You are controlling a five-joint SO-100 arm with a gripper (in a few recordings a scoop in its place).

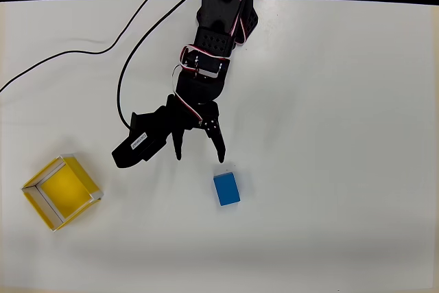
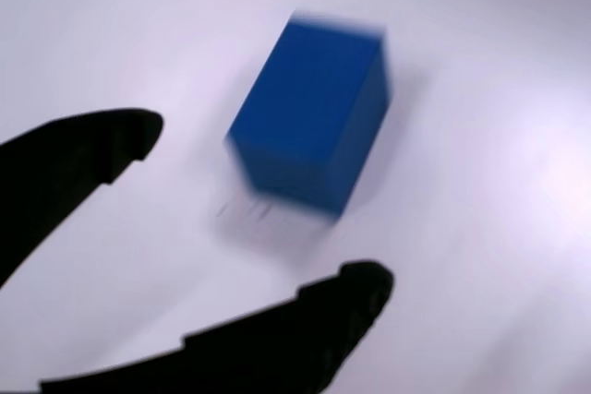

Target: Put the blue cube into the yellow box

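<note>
From the overhead view I have the black arm point(image 1: 209, 46) reaching down from the top edge over the white table point(image 1: 343, 101), and its tool point(image 1: 199, 158) sits with the two dark fingers spread apart — nothing between them. One fingertip point(image 1: 220, 158) points at the blue cube point(image 1: 226, 189) and ends just short of its upper edge; I can see a sliver of table between them, so they are near but not touching. The other fingertip lies further to the left in that view, off the cube's line.

The blue cube rests flat on the table, a little below and to the right of the tool, turned slightly off square to the picture's edges. The yellow box point(image 1: 60, 192) sits well apart from it, down at the lower left of the overhead view, rotated so its corners point up and down; its pale wall rims frame a bare yellow floor.

In the wrist view I see the tool point(image 2: 268, 209) from behind — two black fingers point(image 2: 74, 159) at the left and bottom, open, with the blue cube point(image 2: 309, 117) ahead of the gap, blurred at its edges. A black cable point(image 1: 123, 66) loops across the table's upper left.
</note>
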